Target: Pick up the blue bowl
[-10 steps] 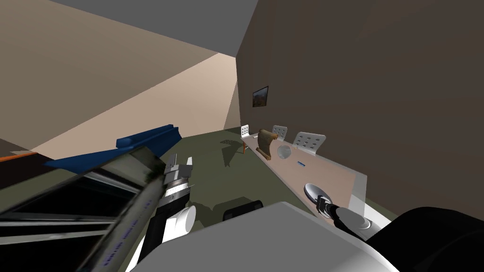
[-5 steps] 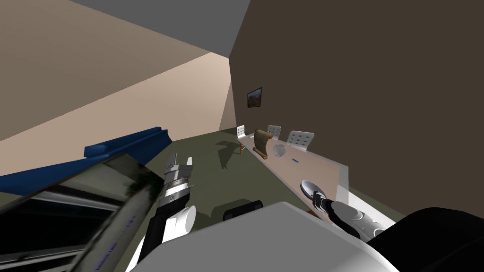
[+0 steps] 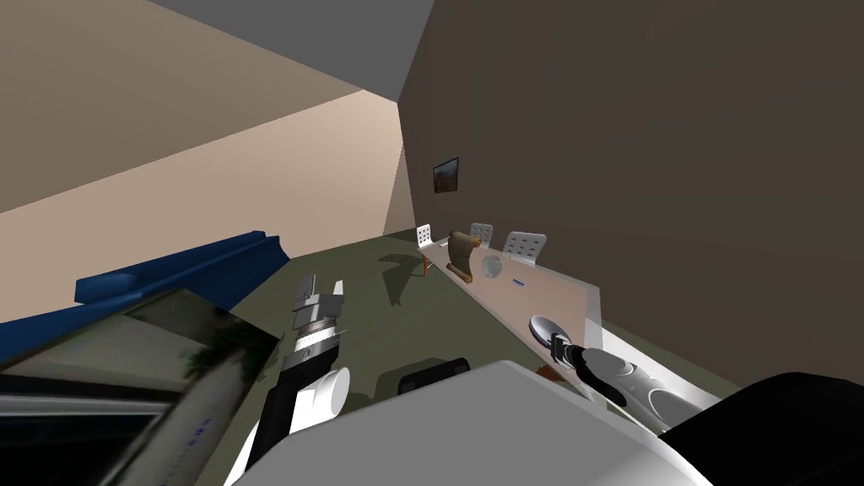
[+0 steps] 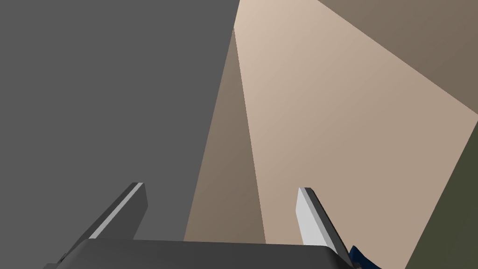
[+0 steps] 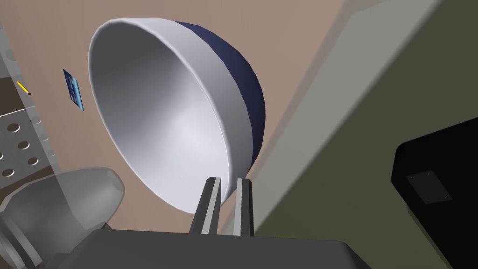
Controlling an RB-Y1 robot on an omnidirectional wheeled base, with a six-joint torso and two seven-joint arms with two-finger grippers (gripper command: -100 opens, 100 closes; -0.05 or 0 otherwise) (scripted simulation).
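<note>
bowl (image 5: 177,116), dark blue outside and white inside, at the near end of a tan table (image 3: 567,297), close to the long edge that borders the floor; whether it rests on the top cannot be told. right gripper (image 5: 228,198) pinches the bowl's rim, one finger inside, one outside. small blue card (image 5: 73,91) lies farther along the table, its print too small to read, with a pencil (image 5: 23,88) beyond it. clear glass vessel (image 5: 60,205) stands on the same table. left gripper (image 4: 219,210), fingers apart, hangs over open olive floor (image 3: 380,304) between the table and long blue furniture (image 3: 194,266).
</note>
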